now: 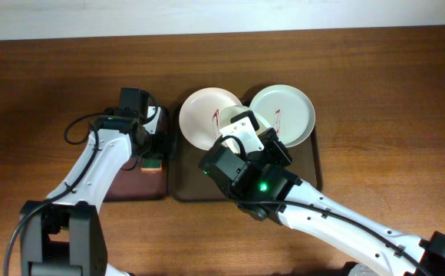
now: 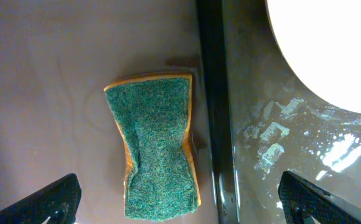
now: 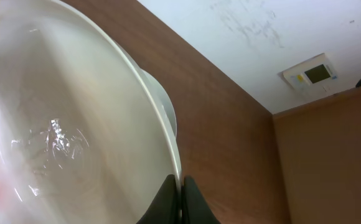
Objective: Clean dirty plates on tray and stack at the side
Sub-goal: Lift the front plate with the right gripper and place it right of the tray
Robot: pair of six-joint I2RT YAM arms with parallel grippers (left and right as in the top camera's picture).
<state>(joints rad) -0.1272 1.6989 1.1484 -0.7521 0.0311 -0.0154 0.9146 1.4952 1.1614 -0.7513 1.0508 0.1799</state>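
Two white plates lie at the back of the dark brown tray (image 1: 308, 165). The left plate (image 1: 203, 115) and the right plate (image 1: 291, 111) each carry a dark red smear. I can see part of a third plate in the overhead view. My right gripper (image 1: 242, 132) is shut on the third plate's rim (image 3: 106, 124). Its fingers (image 3: 182, 190) pinch the edge, and another plate's rim (image 3: 164, 107) shows behind. My left gripper (image 1: 150, 147) is open above a green sponge (image 2: 159, 143), one finger on each side (image 2: 180, 205). A plate edge (image 2: 330, 50) shows at the top right of the left wrist view.
The sponge (image 1: 154, 163) lies on a narrower reddish-brown tray (image 1: 130, 184) whose black rim (image 2: 211, 93) butts against the wet-looking dark tray (image 2: 267, 155). Bare wooden table (image 1: 391, 115) lies to the right and left (image 1: 31, 100).
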